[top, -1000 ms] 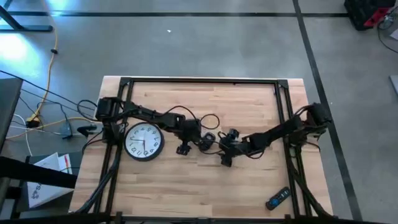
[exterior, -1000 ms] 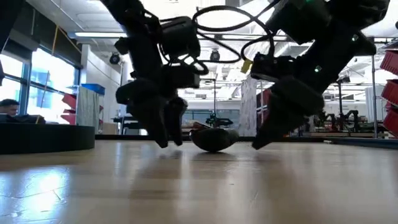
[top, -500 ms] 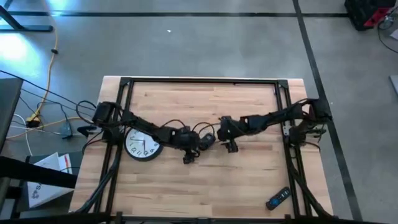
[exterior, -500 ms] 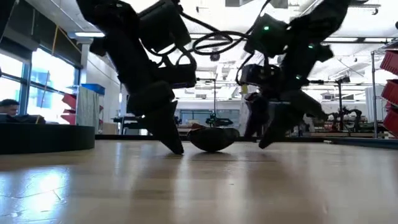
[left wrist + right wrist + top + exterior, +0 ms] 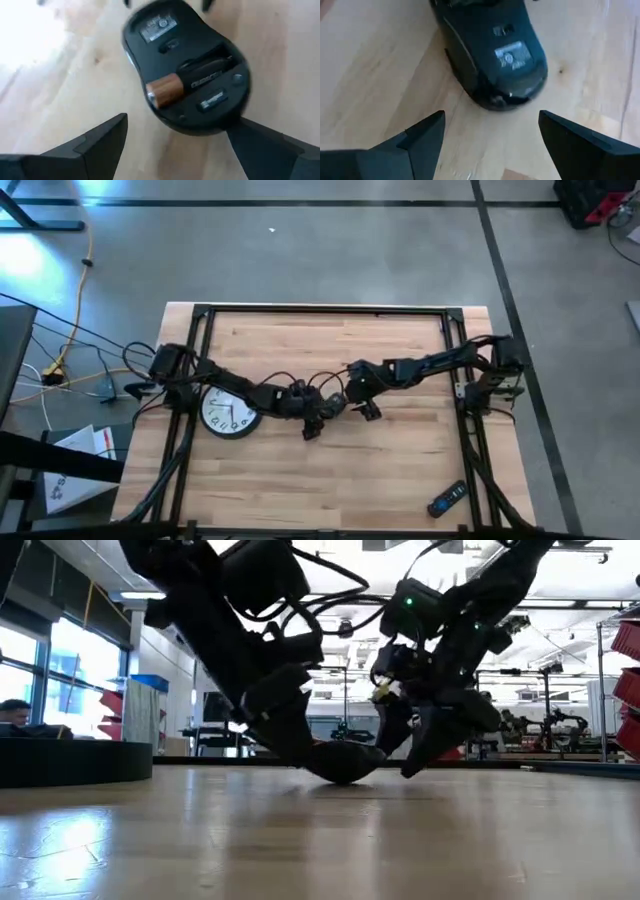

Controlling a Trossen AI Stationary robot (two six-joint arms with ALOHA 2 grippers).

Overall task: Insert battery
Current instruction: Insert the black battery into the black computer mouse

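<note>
Computer mouse (image 5: 185, 75) lies upside down near the centre of the wooden worktop (image 5: 400, 470), compartment uncovered. Battery (image 5: 187, 82) sits in the compartment, copper end showing. Left gripper (image 5: 318, 420) is low beside the mouse, fingers (image 5: 100, 137) spread, holding nothing. Right gripper (image 5: 362, 402) is on the opposite side, fingers (image 5: 422, 132) likewise spread and empty. Wall clock (image 5: 231, 407) lies under the left arm; remote control (image 5: 446, 499) near the worktop's right front corner

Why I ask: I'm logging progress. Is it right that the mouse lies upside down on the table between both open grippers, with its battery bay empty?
Not quite. The bay is not empty: the left wrist view shows a battery lying in the open compartment of the upturned mouse. The rest holds: the left gripper and right gripper are both open on either side of it on the table.
</note>
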